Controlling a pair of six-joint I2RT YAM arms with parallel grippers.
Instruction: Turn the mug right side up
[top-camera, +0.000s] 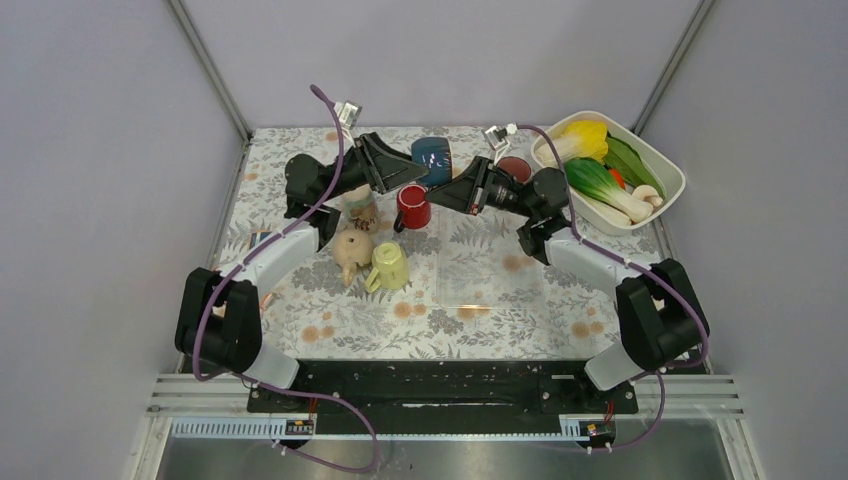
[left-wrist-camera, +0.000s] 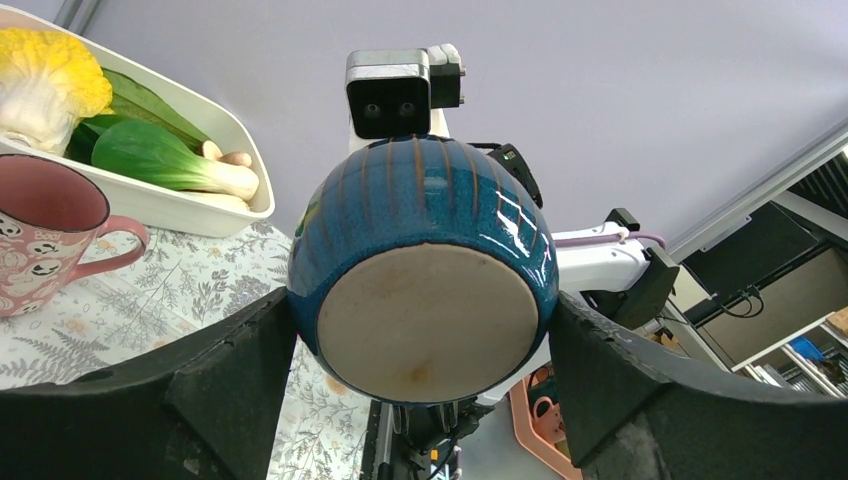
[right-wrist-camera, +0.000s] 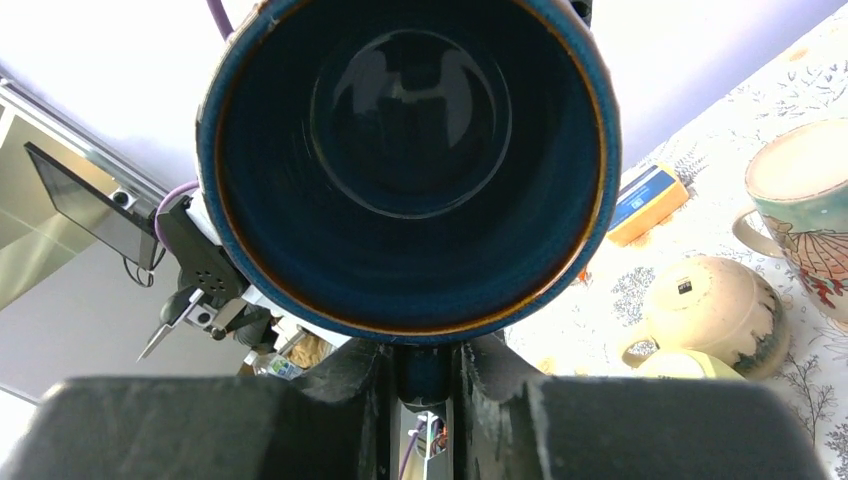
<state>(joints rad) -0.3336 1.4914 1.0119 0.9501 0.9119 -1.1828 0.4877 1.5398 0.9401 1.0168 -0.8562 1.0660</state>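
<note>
The blue mug (top-camera: 432, 155) is up in the air at the back middle of the table, lying on its side between both arms. In the left wrist view its pale base (left-wrist-camera: 420, 320) faces the camera, and my left gripper (left-wrist-camera: 420, 350) is clamped wide on the mug's round body, a finger pressed against each side. Its dark mouth (right-wrist-camera: 405, 160) faces the right wrist camera. There my right gripper (right-wrist-camera: 424, 375) is shut on the mug's handle (right-wrist-camera: 424, 368), just under the rim. From above, the right gripper (top-camera: 450, 183) meets the mug from the right and the left gripper (top-camera: 418, 168) from the left.
Below the held mug stand a red mug (top-camera: 412, 207), a yellow mug (top-camera: 388, 266), a beige pot (top-camera: 352, 250) and a patterned mug (top-camera: 362, 207). A pink mug (top-camera: 513, 167) stands upright beside the white vegetable bin (top-camera: 668, 165) at the back right.
</note>
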